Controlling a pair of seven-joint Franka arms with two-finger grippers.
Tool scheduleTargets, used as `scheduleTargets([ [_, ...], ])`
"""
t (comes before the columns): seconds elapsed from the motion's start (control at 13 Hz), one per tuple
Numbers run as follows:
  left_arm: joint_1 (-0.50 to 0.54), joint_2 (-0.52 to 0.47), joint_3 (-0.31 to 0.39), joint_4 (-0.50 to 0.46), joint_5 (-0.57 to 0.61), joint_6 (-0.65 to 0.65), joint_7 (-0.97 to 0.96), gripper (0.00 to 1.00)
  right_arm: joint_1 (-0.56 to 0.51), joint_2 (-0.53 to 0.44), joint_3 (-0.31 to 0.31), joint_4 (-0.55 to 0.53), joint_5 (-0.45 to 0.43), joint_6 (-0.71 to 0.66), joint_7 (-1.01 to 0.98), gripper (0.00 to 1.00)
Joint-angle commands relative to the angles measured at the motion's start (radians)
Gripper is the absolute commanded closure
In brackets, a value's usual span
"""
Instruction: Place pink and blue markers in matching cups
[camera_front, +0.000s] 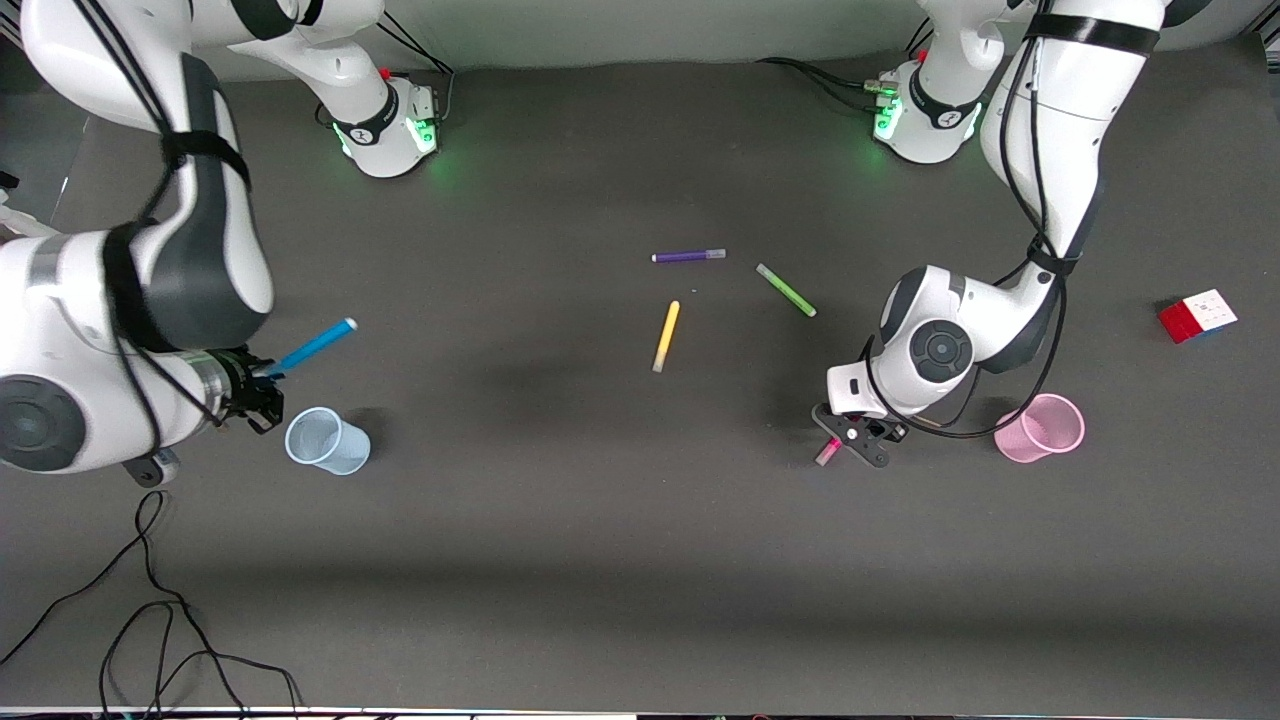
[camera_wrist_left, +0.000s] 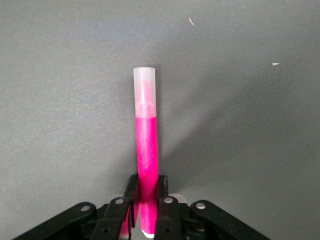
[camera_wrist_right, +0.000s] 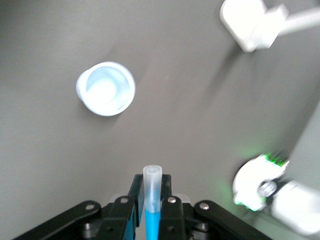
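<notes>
Pink marker and blue marker clamped above bare table.

Even, diffuse overhead light leaves soft shadows on the dark table. Green lamps glow at both arm bases. The front view is sharp, the left wrist view fairly crisp, the right wrist view blurred, with washed-out white patches.

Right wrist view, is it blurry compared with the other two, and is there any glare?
Right wrist view: soft and smeared, blue cup fuzzy, green base lights flaring. Left wrist view: sharp, pink marker crisp. Front view: evenly lit, green glow around both bases.
</notes>
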Motion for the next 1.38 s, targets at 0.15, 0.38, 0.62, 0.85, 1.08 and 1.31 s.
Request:
scheduleTargets([
  [0.15,0.055,-0.184,0.003,0.058,-0.044,-0.265,-0.036,1.00,0.023,0.071,-0.004,-0.086,-0.276,0.009,-0.062,1.00],
  [0.38,0.130,-0.308,0.018,0.108,-0.112,-0.444,-0.083,1.00,-0.057,0.094,-0.006,-0.084,-0.272,0.116,-0.045,1.00],
  [0.62,0.227,-0.337,0.024,0.220,-0.110,-0.651,-0.102,1.00,-0.100,0.146,-0.006,-0.076,-0.274,0.213,0.039,1.00],
  [0.85,0.345,-0.334,0.028,0.268,-0.083,-0.679,-0.093,1.00,-0.097,0.198,-0.007,-0.078,-0.290,0.258,0.134,1.00],
  [1.08,0.379,-0.331,0.031,0.279,-0.012,-0.743,-0.102,1.00,-0.091,0.229,-0.004,-0.075,-0.322,0.266,0.188,1.00],
  [1.31,0.376,-0.313,0.034,0.318,0.023,-0.835,-0.105,1.00,-0.089,0.250,-0.004,-0.070,-0.324,0.298,0.220,1.00],
])
